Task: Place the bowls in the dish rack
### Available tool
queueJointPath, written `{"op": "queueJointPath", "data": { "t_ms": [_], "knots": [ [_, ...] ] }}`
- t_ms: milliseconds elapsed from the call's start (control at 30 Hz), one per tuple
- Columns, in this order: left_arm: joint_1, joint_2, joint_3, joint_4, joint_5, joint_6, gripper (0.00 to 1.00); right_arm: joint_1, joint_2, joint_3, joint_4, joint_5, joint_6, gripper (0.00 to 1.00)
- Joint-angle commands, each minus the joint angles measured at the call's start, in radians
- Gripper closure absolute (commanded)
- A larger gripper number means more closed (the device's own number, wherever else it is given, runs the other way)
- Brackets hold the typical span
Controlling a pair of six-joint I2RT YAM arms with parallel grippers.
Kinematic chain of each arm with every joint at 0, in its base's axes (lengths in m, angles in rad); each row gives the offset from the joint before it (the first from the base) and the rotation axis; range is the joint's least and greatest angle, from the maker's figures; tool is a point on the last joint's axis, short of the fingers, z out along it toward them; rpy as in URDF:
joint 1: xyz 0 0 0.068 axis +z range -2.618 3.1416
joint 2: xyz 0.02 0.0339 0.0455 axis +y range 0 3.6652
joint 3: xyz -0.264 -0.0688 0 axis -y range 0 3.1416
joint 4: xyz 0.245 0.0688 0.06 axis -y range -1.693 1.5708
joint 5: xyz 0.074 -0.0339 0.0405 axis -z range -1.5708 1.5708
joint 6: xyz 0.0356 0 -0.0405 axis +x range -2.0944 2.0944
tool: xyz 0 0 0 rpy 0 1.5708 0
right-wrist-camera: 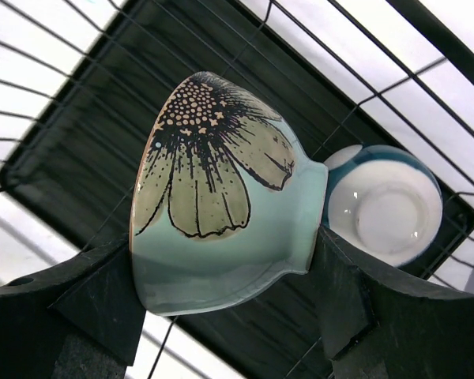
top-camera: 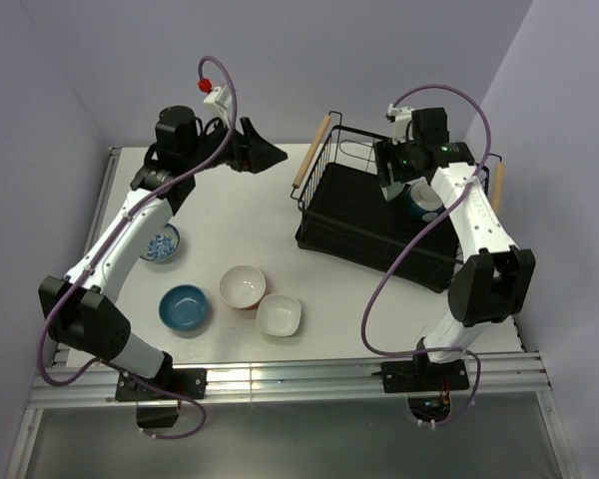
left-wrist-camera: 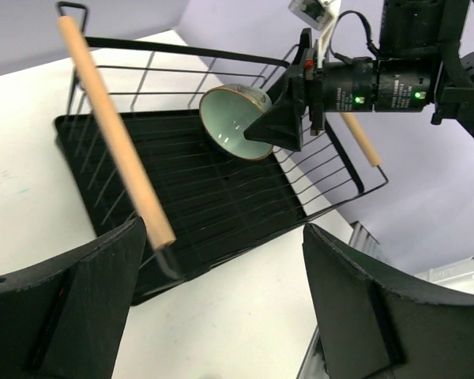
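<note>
My right gripper (right-wrist-camera: pixel 225 272) is shut on a mint green bowl (right-wrist-camera: pixel 221 189) with a flower drawn on it. It holds the bowl tilted on its side above the black dish rack (top-camera: pixel 354 235). In the left wrist view the bowl (left-wrist-camera: pixel 231 122) hangs over the rack's (left-wrist-camera: pixel 213 205) far part. A white bowl with a blue outside (right-wrist-camera: pixel 387 207) lies in the rack beside it. My left gripper (top-camera: pixel 270 153) is open and empty, just left of the rack's wooden handle (top-camera: pixel 312 150). A patterned bowl (top-camera: pixel 161 244), a blue bowl (top-camera: pixel 184 306), a white-and-orange bowl (top-camera: pixel 243 286) and a squarish white bowl (top-camera: pixel 280 314) sit on the table.
The rack has a second wooden handle (top-camera: pixel 497 185) at its right end. The purple walls stand close behind and to both sides. A metal rail (top-camera: pixel 280 379) runs along the table's near edge.
</note>
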Motion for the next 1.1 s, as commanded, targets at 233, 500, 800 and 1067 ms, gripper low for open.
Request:
{"op": "queueJointPath", "data": {
  "t_ms": [233, 500, 800, 1067],
  "knots": [
    [0.043, -0.109, -0.071, -0.046, -0.038, 0.066, 0.14, 0.077, 0.129, 0.105, 0.150, 0.325, -0.033, 1.00],
    [0.051, -0.126, -0.100, -0.046, -0.050, 0.060, 0.15, 0.113, 0.209, 0.095, 0.184, 0.452, -0.066, 1.00],
    [0.065, -0.149, -0.128, -0.041, -0.053, 0.057, 0.15, 0.140, 0.256, 0.073, 0.236, 0.597, -0.136, 1.00],
    [0.072, -0.150, -0.125, -0.043, -0.052, 0.060, 0.16, 0.149, 0.301, 0.062, 0.254, 0.676, -0.172, 1.00]
  ]
}}
